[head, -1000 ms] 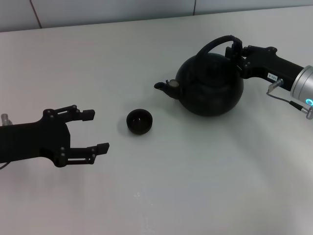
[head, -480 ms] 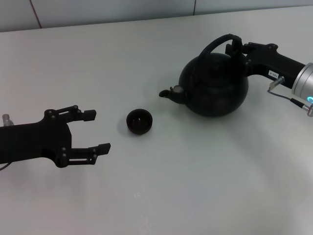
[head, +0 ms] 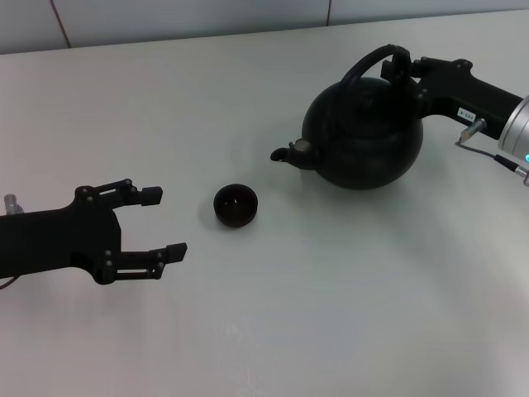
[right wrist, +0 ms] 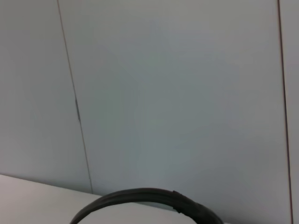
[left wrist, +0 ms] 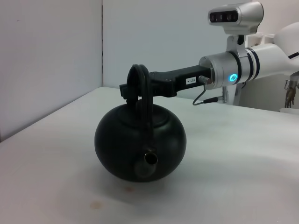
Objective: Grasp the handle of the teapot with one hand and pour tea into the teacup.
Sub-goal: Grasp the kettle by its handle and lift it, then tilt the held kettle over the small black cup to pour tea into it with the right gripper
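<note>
The round black teapot [head: 364, 136] hangs at the right of the white table, its spout [head: 285, 154] pointing left toward the tiny black teacup [head: 235, 205]. My right gripper [head: 400, 71] is shut on the arched black handle [head: 370, 64] at its top right end. The left wrist view shows the teapot [left wrist: 140, 142] with the handle [left wrist: 140, 86] held by the right gripper [left wrist: 128, 88]. The right wrist view shows only the handle's arc [right wrist: 149, 198]. My left gripper [head: 161, 222] is open and empty at the left, beside the cup. No tea shows.
The white table [head: 331, 314] runs to a grey wall [head: 165, 16] at the back. The robot's right arm [left wrist: 243, 70] and its wrist camera show in the left wrist view behind the teapot.
The teapot has moved a little right and up with the right gripper, lifted by its handle. The left arm and the teacup have not moved.
</note>
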Action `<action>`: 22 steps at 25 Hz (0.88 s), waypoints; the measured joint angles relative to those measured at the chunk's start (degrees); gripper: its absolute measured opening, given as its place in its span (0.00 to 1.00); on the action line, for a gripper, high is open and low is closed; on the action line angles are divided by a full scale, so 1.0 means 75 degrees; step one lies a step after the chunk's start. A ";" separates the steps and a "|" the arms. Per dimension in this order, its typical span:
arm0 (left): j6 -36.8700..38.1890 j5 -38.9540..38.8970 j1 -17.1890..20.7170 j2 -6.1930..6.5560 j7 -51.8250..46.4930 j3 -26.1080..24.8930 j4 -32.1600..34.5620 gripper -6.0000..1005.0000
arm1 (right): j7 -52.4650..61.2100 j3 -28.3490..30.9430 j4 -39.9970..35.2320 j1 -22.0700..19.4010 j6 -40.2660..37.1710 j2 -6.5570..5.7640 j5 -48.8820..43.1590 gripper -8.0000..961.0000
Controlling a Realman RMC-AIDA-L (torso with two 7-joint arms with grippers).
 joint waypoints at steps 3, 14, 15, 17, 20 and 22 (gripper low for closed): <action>-0.0002 0.0000 0.0002 -0.0002 0.0009 0.0000 -0.0007 0.86 | 0.0018 -0.0042 -0.0147 0.0001 -0.0047 0.0000 0.0002 0.15; -0.0002 0.0000 0.0004 -0.0001 0.0008 0.0000 0.0000 0.86 | 0.0036 -0.0659 -0.0948 0.0099 -0.0169 -0.0015 -0.0055 0.15; -0.0002 0.0000 0.0004 -0.0001 0.0008 0.0000 0.0000 0.86 | 0.0036 -0.0659 -0.0948 0.0099 -0.0169 -0.0015 -0.0055 0.15; -0.0002 0.0000 0.0004 -0.0001 -0.0007 0.0000 0.0001 0.86 | 0.0038 -0.0745 -0.1022 0.0155 -0.0156 -0.0020 -0.0066 0.15; -0.0001 0.0000 0.0004 -0.0002 -0.0013 0.0000 0.0004 0.86 | 0.0040 -0.0767 -0.1129 0.0241 -0.0148 -0.0025 -0.0087 0.15; -0.0002 0.0000 0.0003 -0.0001 -0.0023 0.0000 0.0004 0.86 | 0.0040 -0.0769 -0.1191 0.0301 -0.0144 -0.0030 -0.0154 0.15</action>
